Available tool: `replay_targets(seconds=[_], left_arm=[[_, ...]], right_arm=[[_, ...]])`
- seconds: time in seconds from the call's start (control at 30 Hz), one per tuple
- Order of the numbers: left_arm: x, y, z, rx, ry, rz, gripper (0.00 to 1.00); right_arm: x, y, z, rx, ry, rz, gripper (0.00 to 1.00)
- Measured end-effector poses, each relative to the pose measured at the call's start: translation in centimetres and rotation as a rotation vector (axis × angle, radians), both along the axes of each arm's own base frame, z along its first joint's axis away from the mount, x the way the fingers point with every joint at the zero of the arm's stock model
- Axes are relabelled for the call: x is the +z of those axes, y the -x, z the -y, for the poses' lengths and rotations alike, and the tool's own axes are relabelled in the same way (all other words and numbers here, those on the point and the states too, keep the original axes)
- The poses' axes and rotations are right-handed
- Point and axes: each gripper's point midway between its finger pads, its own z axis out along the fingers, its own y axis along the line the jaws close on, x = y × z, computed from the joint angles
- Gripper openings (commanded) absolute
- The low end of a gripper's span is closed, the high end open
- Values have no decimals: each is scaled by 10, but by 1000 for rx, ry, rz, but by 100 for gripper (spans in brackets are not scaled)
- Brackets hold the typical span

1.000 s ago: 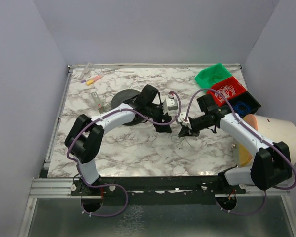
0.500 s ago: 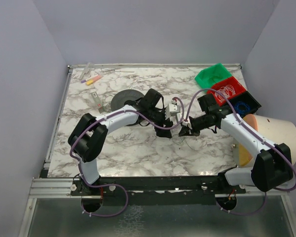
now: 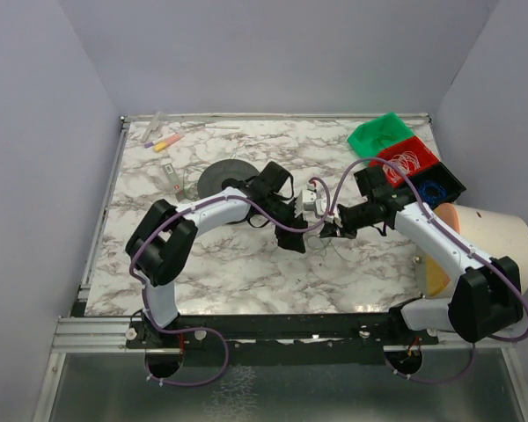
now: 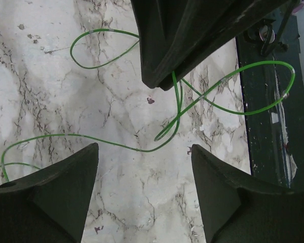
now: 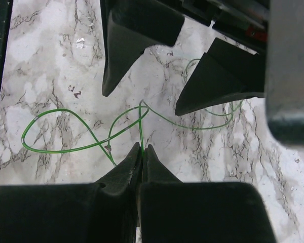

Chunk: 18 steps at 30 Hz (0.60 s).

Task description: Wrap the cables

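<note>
The cable is a hair-thin green wire [image 4: 99, 30] hanging in loose loops above the marble table [image 3: 211, 264]. My right gripper [image 5: 142, 147] is shut on one strand of the wire [image 5: 140, 124], tips well above the table. In the top view the right gripper [image 3: 327, 230] sits at the table's middle. My left gripper [image 3: 296, 237] is right beside it, open and empty. In the left wrist view the left gripper [image 4: 143, 148] straddles a wire loop, with the right gripper's dark fingers [image 4: 192, 40] just ahead. Its open fingers [image 5: 126, 45] show in the right wrist view.
A black round spool [image 3: 220, 176] lies behind the left arm. A green bin [image 3: 383, 134], a red bin [image 3: 405, 163] with whitish coils and a black bin [image 3: 436, 186] stand at the back right. A peach bucket [image 3: 493, 237] is at the right edge. Pens [image 3: 163, 141] lie back left.
My left gripper has moved a little nearer and lower. The right gripper has stayed shut on the wire, almost in place.
</note>
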Motion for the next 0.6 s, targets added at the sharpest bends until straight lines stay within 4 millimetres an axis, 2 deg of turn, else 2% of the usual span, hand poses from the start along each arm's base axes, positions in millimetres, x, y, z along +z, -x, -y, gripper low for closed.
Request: replay_targets(seconds=[0.17, 0.43, 0.47, 0.6], left_arm=[[-8, 1, 3, 17, -13, -56, 74], [-7, 2, 4, 11, -7, -62, 72], [-7, 3, 4, 9, -7, -65, 69], [-5, 5, 6, 1, -5, -67, 45]], right_arm=[[1, 1, -1, 3, -5, -1, 0], [-4, 3, 0, 4, -2, -12, 0], [-4, 3, 0, 4, -4, -12, 0], [-3, 4, -1, 8, -12, -16, 0]])
